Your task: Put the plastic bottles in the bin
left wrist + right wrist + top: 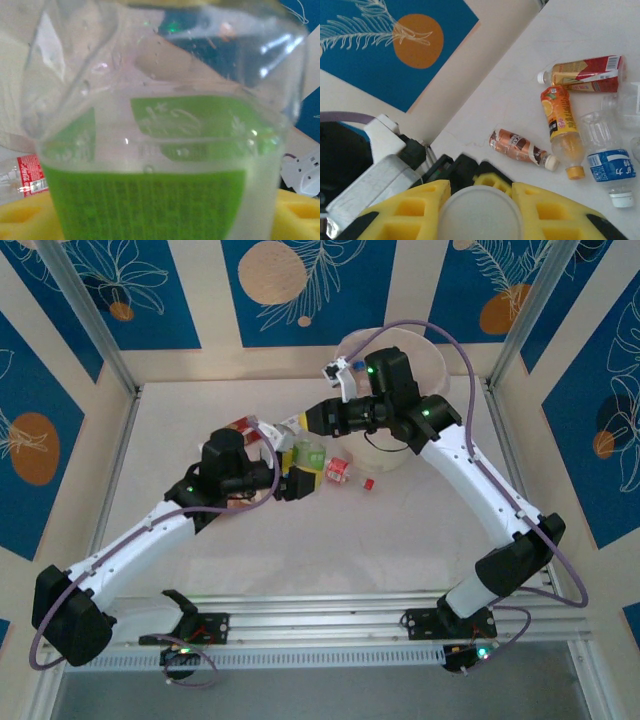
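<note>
While both arms reach in over the middle of the counter [250, 570], a green-labelled bottle [150, 200] sits between their tips. Seen from the left wrist, its clear body and green label stand right in front of the lens. The left claw [160, 222] is wide apart, with one yellow finger [20, 217] at each lower corner and the bottle in the gap. I cannot tell whether either pad touches it. The right claw [481, 195] is clamped on the bottle's far end. From the right wrist that end shows as a round whitish disc wedged tight between two yellow fingers [412, 207].

From above, the bin [432, 352] stands at the back of the counter, just right of centre, partly covered by the right arm. The held bottle is near its left side but outside it. A red-labelled bottle [338, 470] and a small red thing [368, 483] lie on the counter just beside the claws, between them and the bin. Another red-labelled one [244, 427] lies to the left of the right claw.

Past the right claw, four more bottles lie close together on the counter: a red-and-gold one [587, 74], an orange-labelled one [560, 117] just beside it, a brown-labelled one [520, 147], and a blue-labelled one [612, 170] with a white cap. A crushed clear bottle [625, 102] lies at that view's right edge.
</note>
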